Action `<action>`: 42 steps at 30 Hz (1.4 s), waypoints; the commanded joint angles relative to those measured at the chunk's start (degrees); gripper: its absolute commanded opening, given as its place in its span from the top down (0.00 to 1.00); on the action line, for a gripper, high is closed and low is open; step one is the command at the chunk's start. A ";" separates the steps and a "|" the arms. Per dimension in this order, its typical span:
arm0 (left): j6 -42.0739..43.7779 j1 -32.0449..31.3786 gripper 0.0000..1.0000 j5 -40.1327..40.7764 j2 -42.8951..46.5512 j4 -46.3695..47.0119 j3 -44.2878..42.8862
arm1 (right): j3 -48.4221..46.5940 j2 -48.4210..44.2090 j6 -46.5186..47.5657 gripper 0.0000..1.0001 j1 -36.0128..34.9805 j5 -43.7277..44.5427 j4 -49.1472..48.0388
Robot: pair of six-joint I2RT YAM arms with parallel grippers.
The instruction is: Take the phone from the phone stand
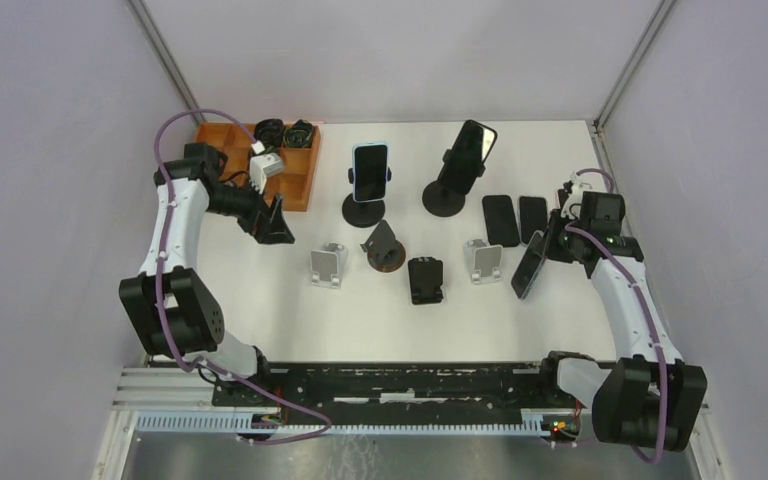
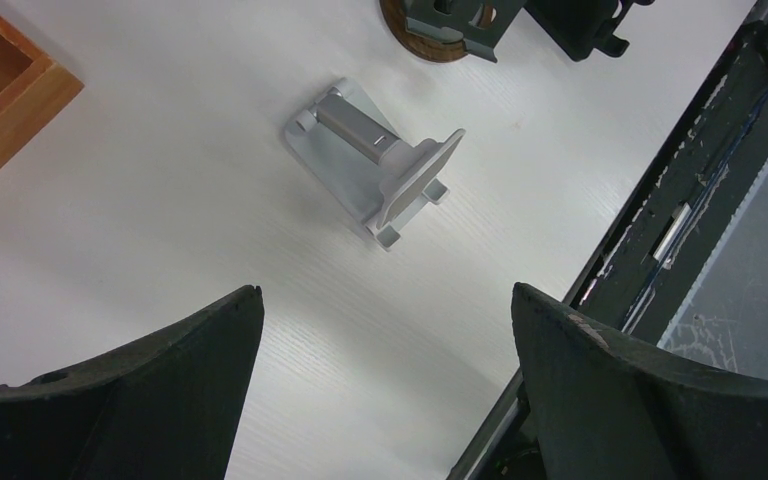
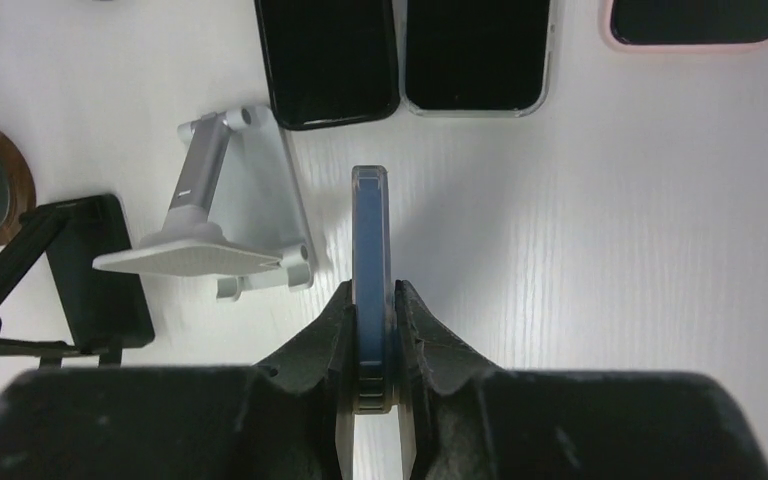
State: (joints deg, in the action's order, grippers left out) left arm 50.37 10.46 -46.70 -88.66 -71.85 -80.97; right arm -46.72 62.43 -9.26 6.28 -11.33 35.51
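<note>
Phone [image 1: 528, 265] pinched in the right gripper [image 1: 550, 250], off every stand.
Top view: the phone hangs tilted just right of a silver stand [image 1: 483, 260]; the left gripper [image 1: 275, 222] sits beside the wooden tray [image 1: 298, 182], holding nothing. Left wrist view: its fingers [image 2: 160, 380] are spread wide apart over the table [image 2: 140, 230], with a second silver stand [image 2: 375, 165] beyond them. Right wrist view: the phone stands edge-on between the two fingers, which press against its flat faces, with the silver stand just to its left.

White table [image 1: 260, 300] between plain pale grey walls [image 1: 50, 150].
</note>
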 commanded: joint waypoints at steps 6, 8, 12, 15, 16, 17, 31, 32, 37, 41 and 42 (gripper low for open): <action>0.79 -0.19 0.00 -0.99 2.40 -0.87 -1.11 | 2.20 9.62 0.74 1.00 1.60 -3.25 -6.17; 0.72 -0.26 0.00 -0.58 2.45 -0.80 -1.28 | 2.07 12.72 -0.23 0.94 1.58 -2.98 -7.78; 0.48 -0.11 0.00 0.29 3.07 -0.26 -0.86 | 2.58 16.74 -3.91 0.83 1.52 -1.54 -12.35; 0.21 -0.13 0.00 1.22 3.69 0.53 -0.17 | 2.47 18.56 -4.96 0.73 1.38 -3.50 -14.47; 0.12 -0.10 0.00 1.47 3.94 0.85 0.03 | 2.35 18.92 -5.06 0.72 1.29 -4.03 -14.52; 0.04 -0.14 0.00 1.85 4.12 1.17 0.32 | 2.38 18.97 -5.15 0.71 1.05 -4.10 -14.56; -0.18 -0.09 0.00 2.71 3.60 2.25 1.35 | 12.65 3.91 -3.05 1.00 -2.06 -2.71 -8.62; -0.20 -0.09 0.00 2.74 3.59 2.25 1.31 | 13.38 2.63 -2.90 1.00 -2.07 -2.67 -7.70; -0.10 -0.03 0.00 2.84 4.00 2.40 1.08 | 16.74 3.47 -1.24 1.00 -1.96 -7.94 -8.07; -0.29 -0.07 0.00 3.20 4.24 2.22 0.74 | 16.29 8.39 -0.60 1.00 -2.00 -12.68 -11.11; -0.30 -0.03 0.00 3.29 4.35 2.19 0.79 | 15.99 9.22 -0.71 1.00 -2.06 -13.90 -11.60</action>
State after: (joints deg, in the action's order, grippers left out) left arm 50.37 10.48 -43.57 -86.19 -70.41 -79.96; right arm -31.62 67.55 -10.48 4.86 -17.43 23.00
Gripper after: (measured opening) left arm 0.996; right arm 0.169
